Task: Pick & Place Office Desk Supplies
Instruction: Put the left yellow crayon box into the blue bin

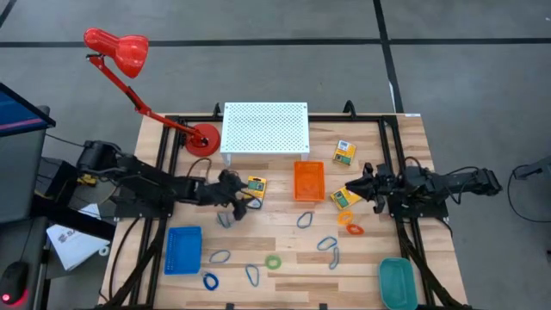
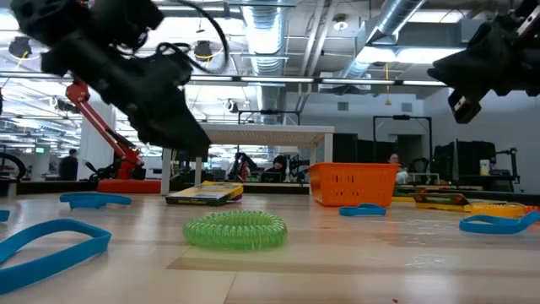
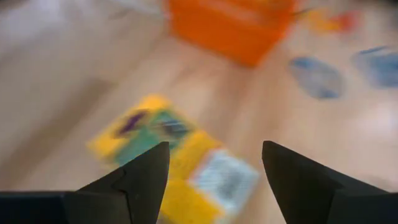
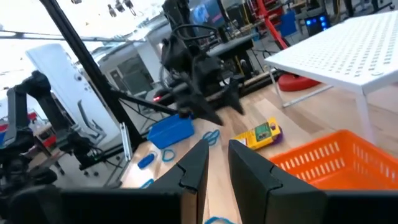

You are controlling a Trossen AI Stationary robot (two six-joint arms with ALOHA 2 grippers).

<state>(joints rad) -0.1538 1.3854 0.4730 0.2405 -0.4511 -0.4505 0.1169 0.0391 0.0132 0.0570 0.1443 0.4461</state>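
My left gripper (image 1: 237,193) is open and hangs just above the table. A small yellow box (image 1: 256,186) lies flat on the wood just beyond its tips; in the left wrist view the box (image 3: 186,168) shows blurred between the two fingers (image 3: 146,180), untouched. In the low view the gripper (image 2: 181,135) is clear above the box (image 2: 207,196). My right gripper (image 1: 351,189) is raised, shut and empty, with a second yellow box (image 1: 344,200) below it; its fingers (image 4: 194,163) leave only a thin slit. A third yellow box (image 1: 344,152) lies farther back.
An orange tray (image 1: 309,181) stands between the arms, a blue tray (image 1: 183,250) at near left, a teal tray (image 1: 396,282) at near right. A green ring (image 1: 273,262), an orange ring (image 1: 355,229), a blue ring (image 1: 211,281) and blue rubber bands lie scattered. A white perforated shelf (image 1: 265,127) and a red lamp (image 1: 129,52) stand at the back.
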